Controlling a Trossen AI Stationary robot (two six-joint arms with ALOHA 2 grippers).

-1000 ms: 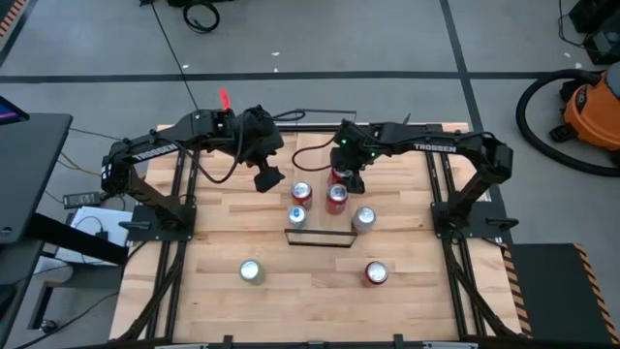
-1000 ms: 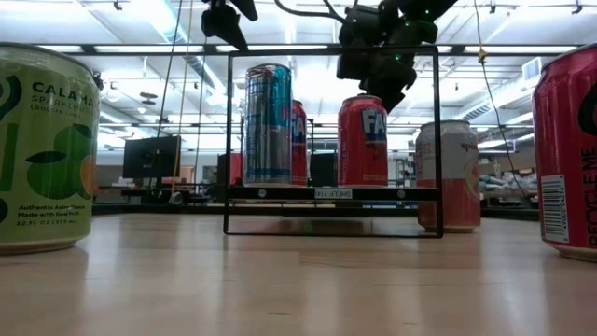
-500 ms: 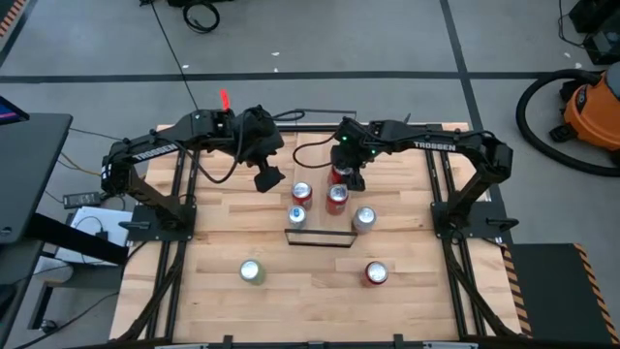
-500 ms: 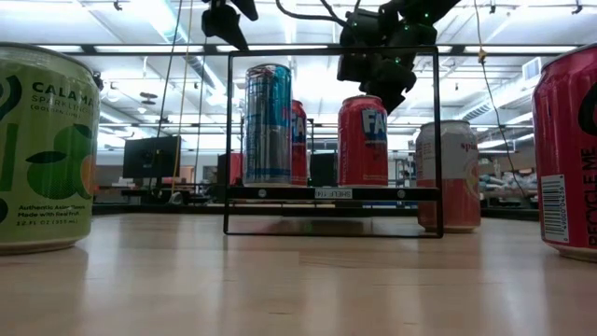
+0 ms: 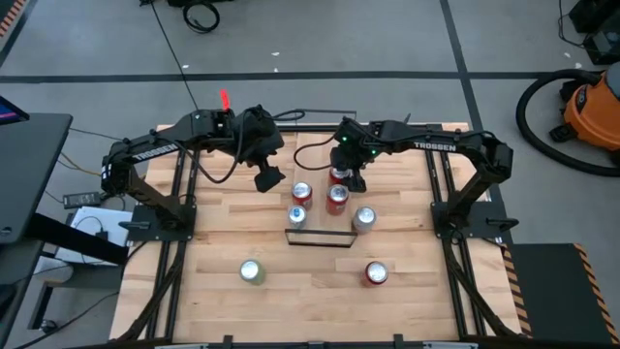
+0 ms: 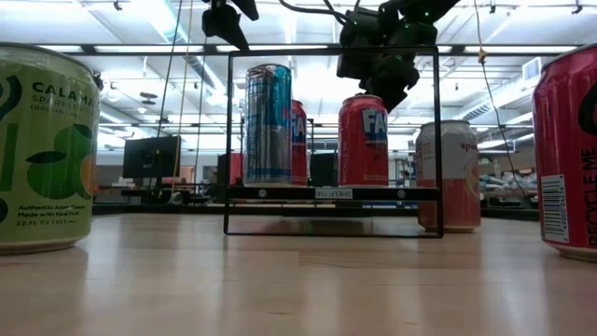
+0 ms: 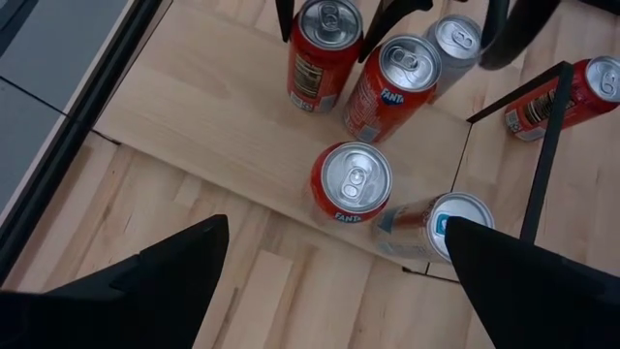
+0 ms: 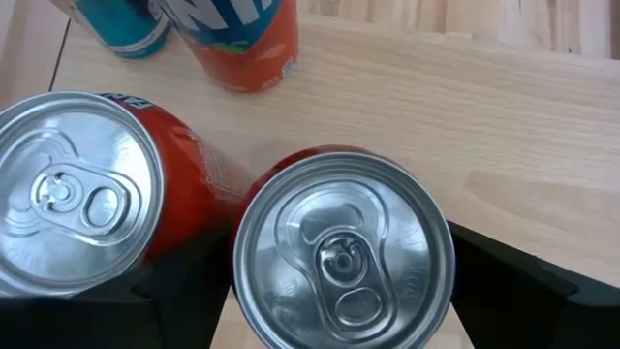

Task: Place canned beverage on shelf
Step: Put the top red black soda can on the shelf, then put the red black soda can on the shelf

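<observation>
The right gripper (image 5: pixel 339 175), fingers parted around a red aluminium can's (image 8: pixel 344 254) top, could topple it against the neighbouring red can (image 8: pixel 82 194) when lifting away.

The high view looks down at a slant from well above, taking in the whole tabletop (image 5: pixel 320 281) with the shelf (image 5: pixel 320 225) near its middle. The low view sits at tabletop height, close to the nearest cans, facing level across toward the shelf (image 6: pixel 331 193) and the room beyond it. The left wrist view looks down on the shelf (image 7: pixel 232 126) from above. The right wrist view hangs very close over a can top (image 8: pixel 344 257) on the shelf. All four views share the shelf area.
</observation>
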